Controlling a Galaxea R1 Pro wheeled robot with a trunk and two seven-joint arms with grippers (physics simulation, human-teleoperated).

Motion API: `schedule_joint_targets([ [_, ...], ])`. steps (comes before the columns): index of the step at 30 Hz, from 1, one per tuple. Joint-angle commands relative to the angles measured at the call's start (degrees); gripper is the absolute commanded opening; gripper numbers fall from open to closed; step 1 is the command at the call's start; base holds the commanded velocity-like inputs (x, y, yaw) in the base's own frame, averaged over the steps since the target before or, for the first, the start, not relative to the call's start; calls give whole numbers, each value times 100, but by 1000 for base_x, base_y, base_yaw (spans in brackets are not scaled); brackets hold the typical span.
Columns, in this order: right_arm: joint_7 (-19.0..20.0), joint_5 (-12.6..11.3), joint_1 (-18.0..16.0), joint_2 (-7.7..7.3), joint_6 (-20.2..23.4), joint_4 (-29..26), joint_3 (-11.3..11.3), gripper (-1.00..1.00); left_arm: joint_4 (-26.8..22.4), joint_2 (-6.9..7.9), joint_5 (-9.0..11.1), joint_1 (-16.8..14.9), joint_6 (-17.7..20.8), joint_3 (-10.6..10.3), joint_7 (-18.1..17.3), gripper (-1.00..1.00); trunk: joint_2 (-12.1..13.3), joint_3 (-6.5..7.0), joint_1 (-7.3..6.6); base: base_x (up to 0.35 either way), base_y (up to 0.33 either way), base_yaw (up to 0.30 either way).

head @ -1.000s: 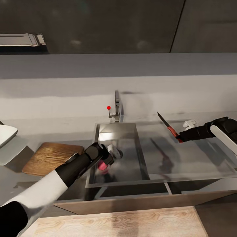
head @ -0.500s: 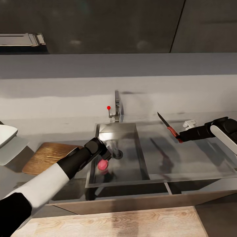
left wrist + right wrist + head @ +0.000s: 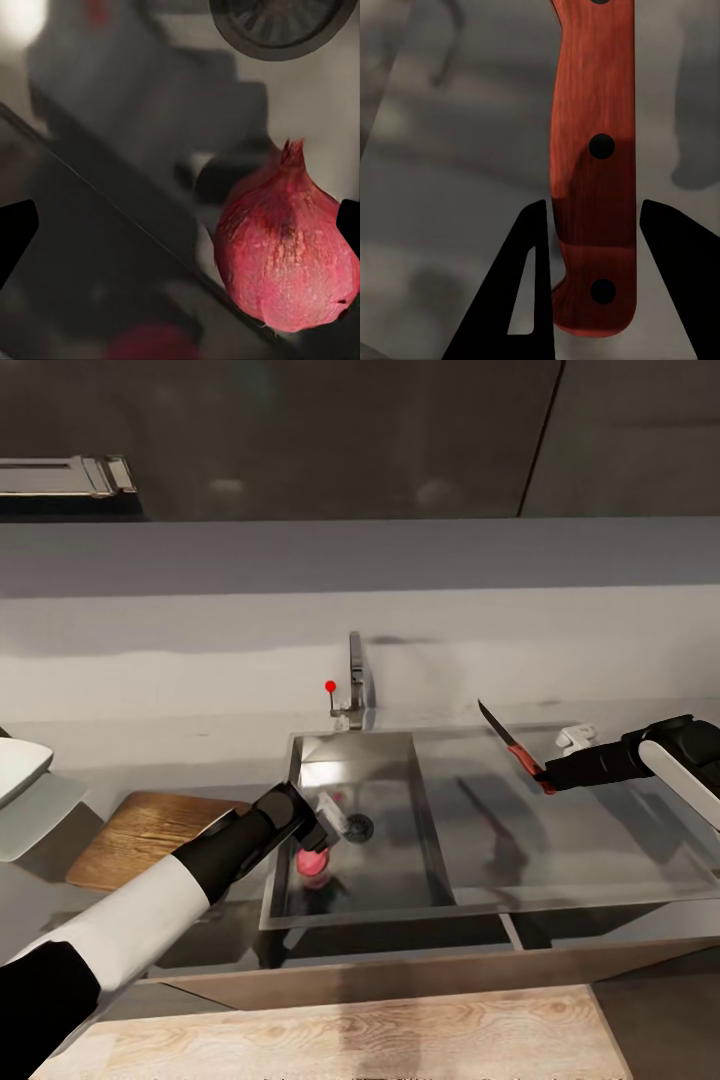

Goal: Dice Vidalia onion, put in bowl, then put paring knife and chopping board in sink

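Reaching down into the rectangular stainless-steel sink [image 3: 385, 745], our left gripper [image 3: 322, 828] hung spread wide over the dark reddish round onion [image 3: 314, 863], one finger beside it, nothing gripped. We saw the onion [image 3: 289, 247] lying on the basin floor, near the round drain [image 3: 358, 825]. Out to the right, above the sink's draining side, our right gripper [image 3: 556, 777] had its fingers [image 3: 526, 300] clamped on the paring knife's reddish-brown riveted handle [image 3: 594, 169], dark blade [image 3: 494, 723] pointing up and far-left. On the left, the dark-brown wooden chopping board [image 3: 150, 838] lay on the glossy grey countertop [image 3: 170, 755].
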Motion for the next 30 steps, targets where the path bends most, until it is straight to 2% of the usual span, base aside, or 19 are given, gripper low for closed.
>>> schedule_joint_targets([
  [1,63,52,-11,-5,4,-1,14,-100,-5,5,-58,-6,10,-15,-49,100,-12,-18,3,0,0,0],
  [12,63,52,-11,-5,4,-1,14,-100,102,-34,-58,-8,9,-15,-49,100,-12,-113,3,0,0,0],
  [22,63,52,-11,-5,4,-1,14,-100,106,-233,-58,-8,9,-21,-49,100,-12,-144,3,0,0,0],
  [30,63,52,-11,-5,4,-1,14,-100,107,-275,-58,-5,9,-24,-49,100,-12,-146,3,0,0,0],
])
